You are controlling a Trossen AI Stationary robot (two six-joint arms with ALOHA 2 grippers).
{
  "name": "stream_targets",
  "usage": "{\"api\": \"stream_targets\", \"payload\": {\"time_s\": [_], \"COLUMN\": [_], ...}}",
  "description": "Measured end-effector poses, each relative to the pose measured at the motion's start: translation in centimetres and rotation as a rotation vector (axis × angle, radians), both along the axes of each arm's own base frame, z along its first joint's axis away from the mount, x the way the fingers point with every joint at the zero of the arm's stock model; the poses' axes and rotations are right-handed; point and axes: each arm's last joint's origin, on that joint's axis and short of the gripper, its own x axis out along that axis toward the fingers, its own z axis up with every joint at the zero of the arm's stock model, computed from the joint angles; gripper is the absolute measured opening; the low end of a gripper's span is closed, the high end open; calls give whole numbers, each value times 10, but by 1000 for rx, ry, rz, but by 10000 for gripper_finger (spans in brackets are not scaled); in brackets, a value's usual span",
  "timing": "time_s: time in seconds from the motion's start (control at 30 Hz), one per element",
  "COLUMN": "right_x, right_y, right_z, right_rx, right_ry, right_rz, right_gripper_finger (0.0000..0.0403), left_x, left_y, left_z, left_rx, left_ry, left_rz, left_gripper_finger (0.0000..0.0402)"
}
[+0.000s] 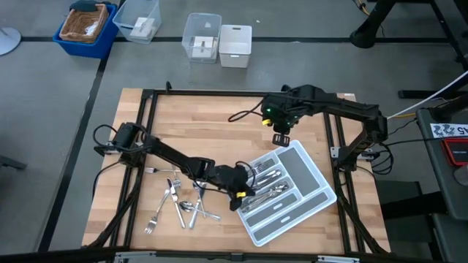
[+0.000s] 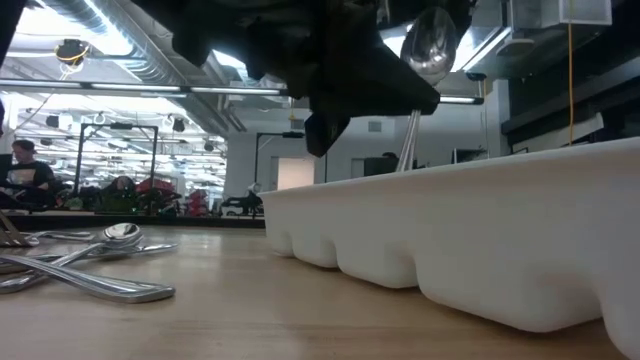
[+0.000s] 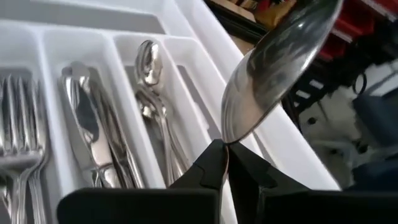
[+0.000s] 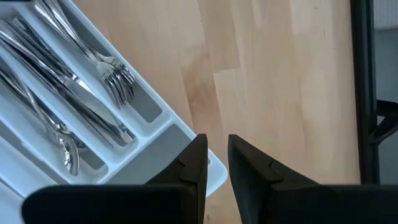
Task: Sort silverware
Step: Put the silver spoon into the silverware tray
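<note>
spoon [image 3: 277, 68] pinched at the neck in the left claw [image 3: 227, 163], bowl standing up above the fingertips, hanging over the tray [image 1: 316, 191] edge where the spoon compartment lies. the low view shows the same spoon bowl raised high above the tray's near wall. the claw is clamped tight on the thin stem, and that is the weak point: the grip sits right at the narrow neck, so the spoon can pivot or slip between the fingers, and if it swings it may land across a divider or in the knife slot next door instead of with the other spoons [image 3: 149, 68]. letting go from this height could also make it bounce out onto the bench [image 1: 219, 124].

forks [image 3: 18, 118] and knives [image 3: 87, 124] already lie in their own slots. more loose silverware [image 1: 179, 204] waits in a heap on the bench beside the tray, near the left arm, so the job looks partly done.

right claw [image 4: 216, 155] hovers over the tray's far corner with its fingers slightly apart, holding nothing; if it dips it could nudge the tray and shift the target under the spoon.
</note>
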Motion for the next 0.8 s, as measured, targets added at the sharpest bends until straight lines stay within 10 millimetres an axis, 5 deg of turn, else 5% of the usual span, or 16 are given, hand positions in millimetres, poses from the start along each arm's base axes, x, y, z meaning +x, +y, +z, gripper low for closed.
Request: {"api": "stream_targets", "payload": {"time_s": [0.8], "right_x": [13], "right_y": [0], "right_z": [3], "right_rx": [58], "right_ry": [-149], "right_rz": [-10], "right_gripper_finger": [65], "left_x": [0], "left_y": [-1], "left_z": [0], "left_rx": [144], "left_ry": [-38], "left_rz": [-49], "left_gripper_finger": [21]}}
